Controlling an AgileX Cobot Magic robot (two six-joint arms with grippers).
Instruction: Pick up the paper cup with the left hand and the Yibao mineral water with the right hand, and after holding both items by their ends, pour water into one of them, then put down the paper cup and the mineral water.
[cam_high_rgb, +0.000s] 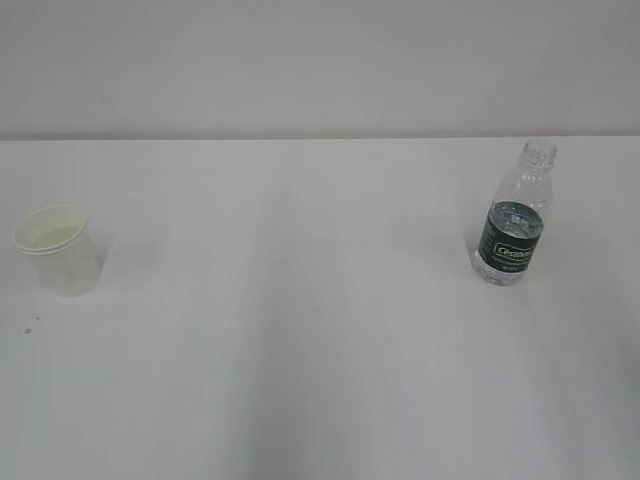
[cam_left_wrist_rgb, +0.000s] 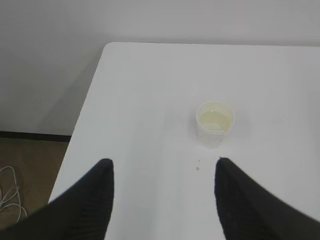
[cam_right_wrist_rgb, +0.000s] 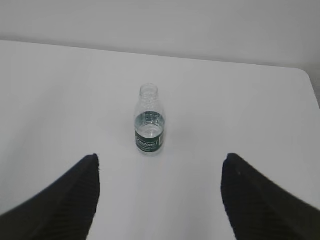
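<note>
Ahead of my left gripper (cam_left_wrist_rgb: 162, 167), open and empty, the paper cup (cam_left_wrist_rgb: 215, 123) stands upright, slightly right; my right gripper (cam_right_wrist_rgb: 160, 162), likewise open, faces the upright Yibao mineral water (cam_right_wrist_rgb: 149, 121).

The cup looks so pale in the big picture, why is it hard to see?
In the exterior view the paper cup is white on a white table under flat, soft light, so only a faint shadow marks it. In the left wrist view its cream inside stands out better. In the right wrist view the bottle shows clearly thanks to its dark label.
</note>
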